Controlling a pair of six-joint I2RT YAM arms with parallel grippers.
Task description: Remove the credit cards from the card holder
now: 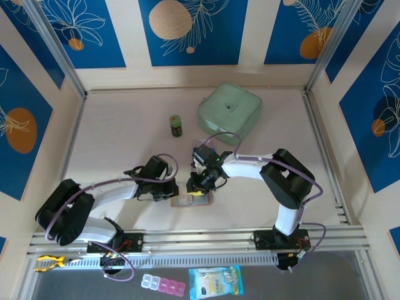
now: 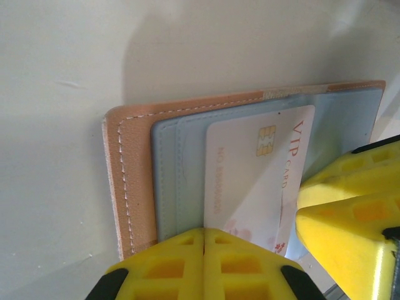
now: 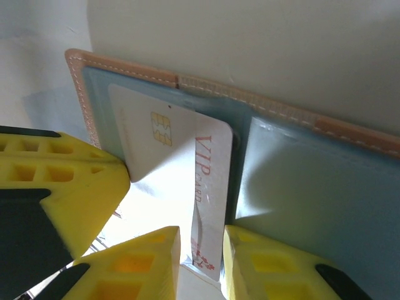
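One credit card (image 2: 250,181) is what we can make out. It is white, with a gold chip and red letters that say VIP CARD. Part of it sits in a grey-blue pocket of the card holder (image 2: 132,187). The card holder lies open and flat on the table (image 1: 125,137), near the front, between the two arms. From above, the grippers cover just part of it, so we see its tan edge and grey-blue inside.

The left gripper (image 2: 204,236) has its yellow fingers pressed together with no gap. They hide the near edge of the card holder and the bottom of the card. We cannot tell if they push down on anything.

The right gripper (image 3: 202,240) has its fingers a little way apart. One end of the card shows in the gap, and one finger covers more of it. We cannot tell if the fingers touch the card.

The other pocket is cloudy, so we cannot tell if more cards are inside.

Far back on the table sit a mint-green case (image 1: 229,112) and a small dark jar (image 1: 177,125).
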